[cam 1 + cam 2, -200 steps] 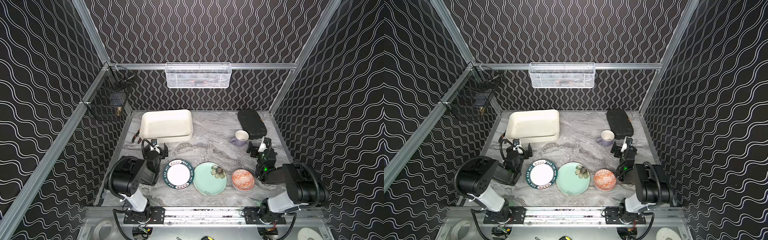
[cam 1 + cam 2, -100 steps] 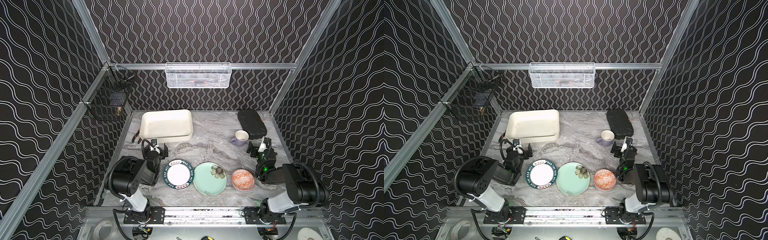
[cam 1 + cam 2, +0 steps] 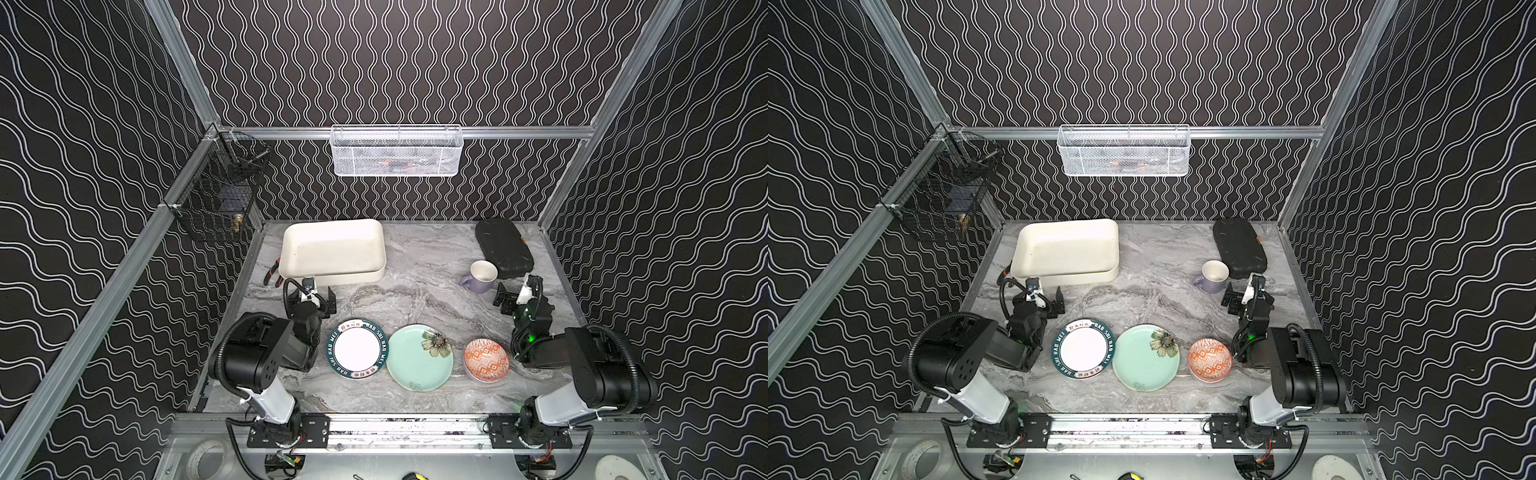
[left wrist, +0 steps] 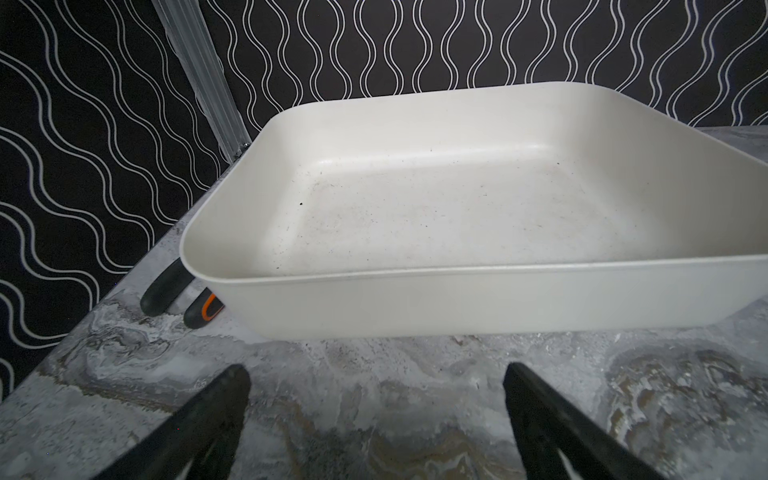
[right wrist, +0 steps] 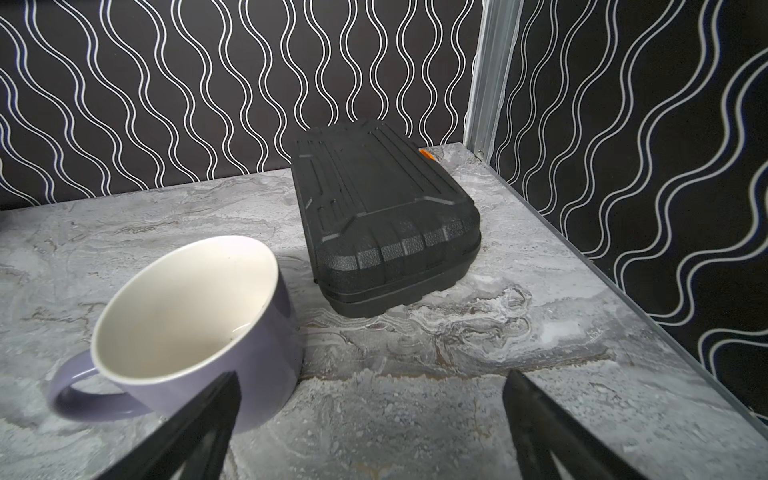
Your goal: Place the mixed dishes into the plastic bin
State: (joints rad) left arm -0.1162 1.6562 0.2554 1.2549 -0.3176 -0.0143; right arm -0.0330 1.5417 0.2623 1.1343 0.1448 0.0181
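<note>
Bin [image 3: 332, 249]: empty, on the tabletop [image 3: 424, 291] directly ahead of the left gripper [image 4: 376, 370], whose jaws stand wide apart with nothing between them. It looks like rigid, light plastic and would probably slide if nudged. Mint plate [image 3: 417, 359] and lettered plate [image 3: 357, 349]: flat, rims meeting, behind that gripper and between the two arms. Both are judged glazed, hard, slippery and breakable. As they lie flat, the only hold is a pinch across the rim. Bowl [image 3: 486, 359]: behind the right gripper [image 5: 370, 378]. Its raised wall offers an easier rim pinch. Mug [image 5: 187, 324]: upright, just ahead of that gripper on its inner side. The jaws are spread and empty. Take the mug by the wall at the lip; its handle points left, toward the middle of the table.
</note>
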